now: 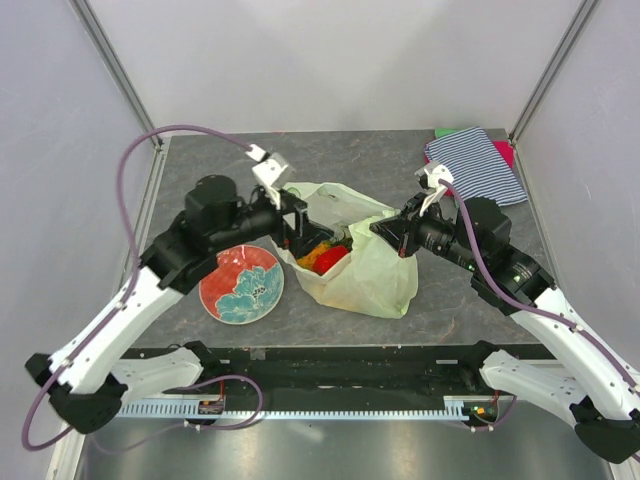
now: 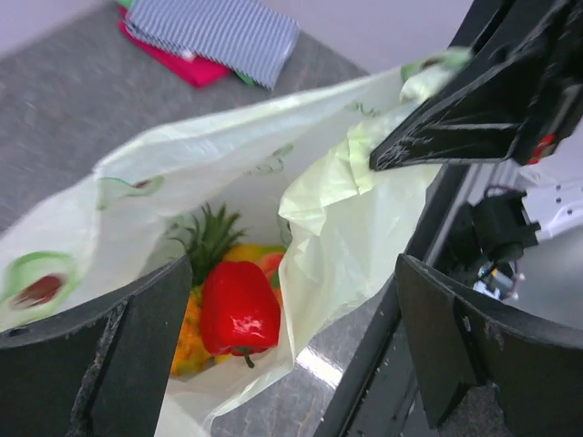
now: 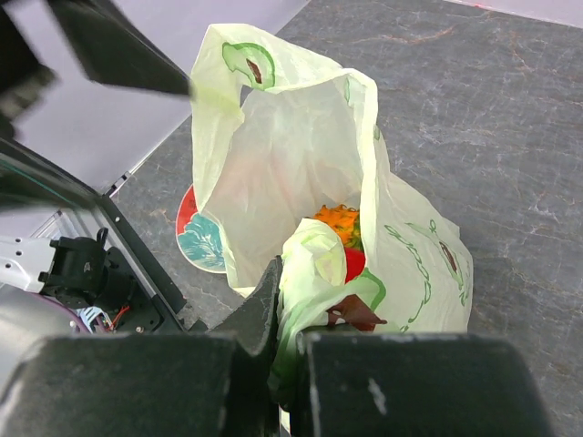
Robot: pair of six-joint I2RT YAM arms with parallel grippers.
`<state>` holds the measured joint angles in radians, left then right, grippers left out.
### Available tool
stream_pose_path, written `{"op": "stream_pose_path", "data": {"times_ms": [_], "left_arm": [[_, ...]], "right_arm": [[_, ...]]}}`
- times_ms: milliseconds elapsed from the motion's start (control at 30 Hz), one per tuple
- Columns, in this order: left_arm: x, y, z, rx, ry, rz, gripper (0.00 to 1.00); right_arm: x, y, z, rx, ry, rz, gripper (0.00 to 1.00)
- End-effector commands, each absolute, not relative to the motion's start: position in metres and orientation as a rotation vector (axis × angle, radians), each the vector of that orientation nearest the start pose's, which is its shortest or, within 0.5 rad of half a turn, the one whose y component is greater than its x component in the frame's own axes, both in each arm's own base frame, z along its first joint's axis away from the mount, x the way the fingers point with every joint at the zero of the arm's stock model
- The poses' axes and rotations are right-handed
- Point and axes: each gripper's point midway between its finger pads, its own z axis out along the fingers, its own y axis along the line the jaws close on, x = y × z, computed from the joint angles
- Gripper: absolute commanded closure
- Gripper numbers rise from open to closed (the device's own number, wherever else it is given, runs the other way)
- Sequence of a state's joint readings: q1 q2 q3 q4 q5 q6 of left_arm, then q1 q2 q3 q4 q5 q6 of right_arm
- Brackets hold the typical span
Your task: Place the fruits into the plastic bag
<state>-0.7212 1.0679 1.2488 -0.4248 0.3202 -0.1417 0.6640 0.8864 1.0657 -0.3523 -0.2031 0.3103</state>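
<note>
The pale green plastic bag (image 1: 352,262) stands open mid-table. Inside it lie fruits: a red pepper-like piece (image 2: 239,308), an orange pineapple (image 2: 189,337) with green leaves, and a yellow-orange fruit (image 2: 253,255) behind them. My left gripper (image 1: 296,226) hangs open over the bag's left mouth, its fingers (image 2: 100,364) wide apart and holding nothing. On the right, my right gripper (image 3: 296,350) is shut on a bunched fold of the bag's rim (image 3: 314,264) and holds that side up. The pepper (image 3: 353,266) and pineapple (image 3: 339,223) show past that fold.
A red plate with blue-white flowers (image 1: 241,285) lies bare just left of the bag. A striped blue-white cloth (image 1: 477,170) over pink and green cloths sits at the back right corner. Frame posts and white walls enclose the grey table.
</note>
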Motion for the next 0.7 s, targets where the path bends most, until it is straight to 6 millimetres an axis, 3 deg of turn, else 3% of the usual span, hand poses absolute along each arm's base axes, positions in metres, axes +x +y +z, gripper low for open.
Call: {"op": "stream_pose_path", "data": {"times_ms": [0,67,167,433,667], "left_arm": [[0.228,-0.231,0.396,0.618,1.642,-0.704,0.01],[0.249,-0.204,0.382,0.526,1.73,-0.505,0.01],[0.267,-0.185,0.371,0.48,1.8,-0.331,0.01],[0.292,-0.208,0.341,0.573,1.879,-0.331,0.01],[0.298,-0.196,0.316,0.532,1.979,-0.281,0.05]], "right_arm": [[0.221,0.232,0.351,-0.459,1.715,0.888,1.0],[0.221,0.233,0.351,-0.464,1.715,0.89,1.0],[0.222,0.236,0.35,-0.47,1.722,0.896,1.0],[0.22,0.238,0.354,-0.463,1.715,0.922,1.0],[0.222,0.23,0.354,-0.426,1.726,0.884,1.0]]}}
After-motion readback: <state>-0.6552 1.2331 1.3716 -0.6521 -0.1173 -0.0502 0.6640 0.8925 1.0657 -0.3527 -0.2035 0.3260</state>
